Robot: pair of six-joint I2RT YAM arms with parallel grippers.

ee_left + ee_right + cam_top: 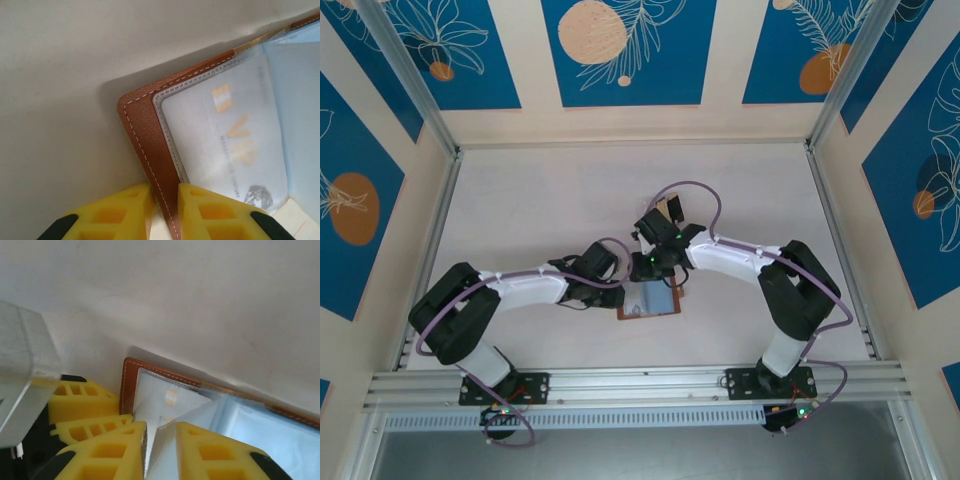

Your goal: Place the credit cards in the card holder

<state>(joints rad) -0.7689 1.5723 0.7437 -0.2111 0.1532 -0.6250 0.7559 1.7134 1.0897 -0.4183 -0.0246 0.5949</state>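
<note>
While the left claw (164, 194) clamps the brown edge of the open card holder (142, 135), one pale card (225, 150) with gold lettering already sits in the clear pocket just ahead of its fingertips — part of the job looks done. The right claw (160, 432) hovers at the pocket mouth, jaws slightly apart around a pale sheet (162, 447) — gripped or not, I cannot tell. Further cards likely remain to load.

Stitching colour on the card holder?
White stitching on the brown card holder; left wrist view shows it best.
</note>
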